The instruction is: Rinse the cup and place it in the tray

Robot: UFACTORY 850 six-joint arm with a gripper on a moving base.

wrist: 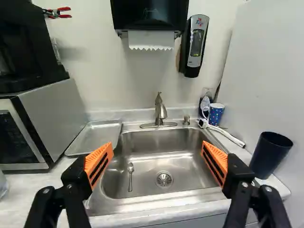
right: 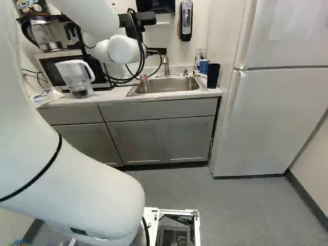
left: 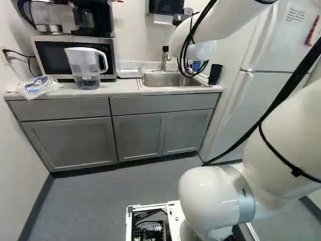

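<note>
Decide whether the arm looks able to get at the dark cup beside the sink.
Probably yes: the gripper is open and nothing covers the dark cup. It would need to shift sideways, though, and the fridge close beside the cup may leave little room for a finger.

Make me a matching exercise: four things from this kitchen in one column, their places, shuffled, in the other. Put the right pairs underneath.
Things
1. Spoon
2. Metal tray
3. Dark cup
4. Pitcher

Places
A. On the counter, beside the fridge
B. In front of the microwave
C. Inside the sink
D. Between the microwave and the sink

Right pairs: 1-C, 2-D, 3-A, 4-B
</note>
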